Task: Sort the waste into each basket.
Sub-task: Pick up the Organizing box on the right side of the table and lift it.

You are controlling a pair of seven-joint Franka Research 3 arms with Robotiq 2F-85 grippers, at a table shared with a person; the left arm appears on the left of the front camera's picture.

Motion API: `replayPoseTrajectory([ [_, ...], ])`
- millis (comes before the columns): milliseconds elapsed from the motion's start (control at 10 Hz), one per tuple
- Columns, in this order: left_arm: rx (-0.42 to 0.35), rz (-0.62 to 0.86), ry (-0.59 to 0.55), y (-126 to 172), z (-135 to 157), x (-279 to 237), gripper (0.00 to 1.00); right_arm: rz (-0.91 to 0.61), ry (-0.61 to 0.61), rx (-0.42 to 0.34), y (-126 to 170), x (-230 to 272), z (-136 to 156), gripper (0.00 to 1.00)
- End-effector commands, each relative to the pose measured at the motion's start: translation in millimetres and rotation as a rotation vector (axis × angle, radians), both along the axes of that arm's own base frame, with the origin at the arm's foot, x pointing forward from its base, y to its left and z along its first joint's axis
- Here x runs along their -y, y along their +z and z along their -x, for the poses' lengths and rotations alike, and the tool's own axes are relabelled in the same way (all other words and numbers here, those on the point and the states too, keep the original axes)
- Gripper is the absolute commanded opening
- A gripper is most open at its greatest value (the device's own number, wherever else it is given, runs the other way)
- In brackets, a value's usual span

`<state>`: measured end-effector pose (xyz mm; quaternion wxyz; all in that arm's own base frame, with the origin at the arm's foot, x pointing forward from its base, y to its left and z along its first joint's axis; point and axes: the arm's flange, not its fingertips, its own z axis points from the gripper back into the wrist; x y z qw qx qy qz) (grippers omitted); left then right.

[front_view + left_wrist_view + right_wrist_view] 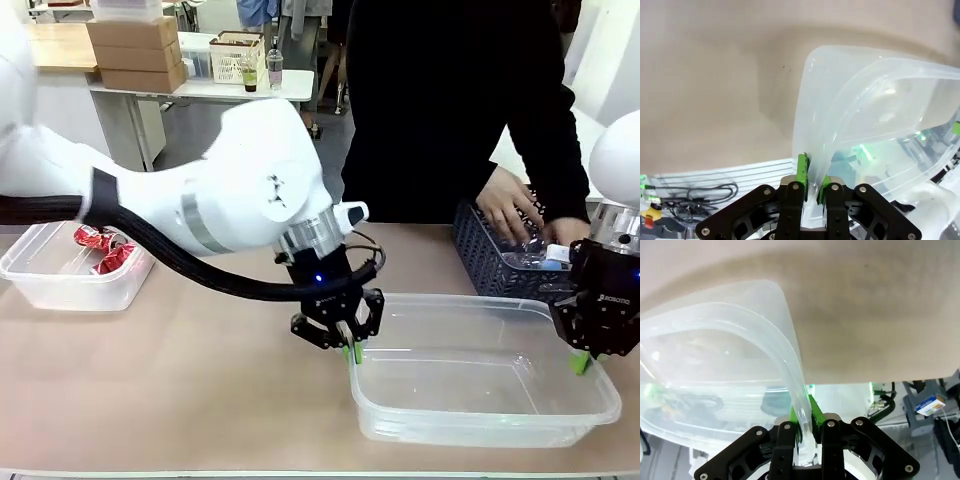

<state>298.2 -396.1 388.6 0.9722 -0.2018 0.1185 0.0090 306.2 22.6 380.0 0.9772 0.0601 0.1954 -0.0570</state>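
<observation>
Beige worktop [180, 380], nearest clear tub [480, 390] empty, left tool [349, 340] and right tool [590, 355] each pinching its rim. Farther left, second tub [50, 275] holding red cans [100, 252]. Bottles [535, 258] left in grey basket [480, 255], person's hands [505, 212] digging there. Roughly halfway, probably.

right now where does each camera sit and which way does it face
Front: fixed between the arms, looking across the table at the person; shows both arms, left claw, right claw.
Left wrist: on the left arm, looking down its claw, shut on the tub rim.
Right wrist: on the right arm, looking down its claw, shut on the opposite rim.
All three share the empty tub.
</observation>
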Motion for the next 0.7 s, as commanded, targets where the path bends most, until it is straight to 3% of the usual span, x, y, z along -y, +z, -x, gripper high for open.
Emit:
replayPoseTrajectory([
  [0,0.058,0.077,0.106,47,16,-53,0.00,-0.002,0.027,0.001,19,-28,34,0.00],
  [300,0.125,0.081,0.277,88,23,-124,0.00,-0.115,-0.028,0.001,103,-82,-23,0.00],
  [400,0.142,0.077,0.310,95,21,-145,0.00,-0.170,-0.036,-0.038,119,-102,-48,0.00],
  [600,0.220,0.016,0.409,106,4,-179,0.00,-0.185,-0.017,-0.107,123,-140,-82,0.00],
])
